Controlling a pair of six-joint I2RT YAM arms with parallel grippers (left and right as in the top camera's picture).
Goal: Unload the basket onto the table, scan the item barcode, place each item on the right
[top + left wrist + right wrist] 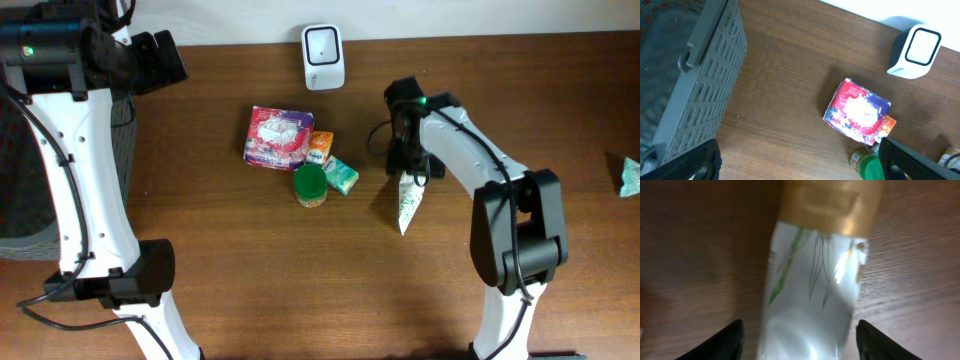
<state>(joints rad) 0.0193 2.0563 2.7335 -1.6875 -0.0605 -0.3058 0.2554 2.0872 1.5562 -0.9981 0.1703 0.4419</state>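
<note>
A white pouch point(408, 200) with a gold end band and green stem print lies on the brown table, right of centre. My right gripper point(410, 165) hovers over its far end. In the right wrist view the pouch point(812, 295) runs between the two dark fingertips with a gap on each side, so the right gripper point(802, 342) is open and holds nothing. The white barcode scanner point(323, 57) stands at the table's back edge, also in the left wrist view point(915, 52). My left gripper point(800, 162) is wide open above bare wood, far left.
A cluster sits mid-table: a red and purple packet point(278, 137), an orange box point(320, 147), a green-lidded jar point(310, 185) and a teal packet point(341, 176). A grey slatted basket point(700, 85) stands at the left edge. Another teal packet point(628, 177) lies far right.
</note>
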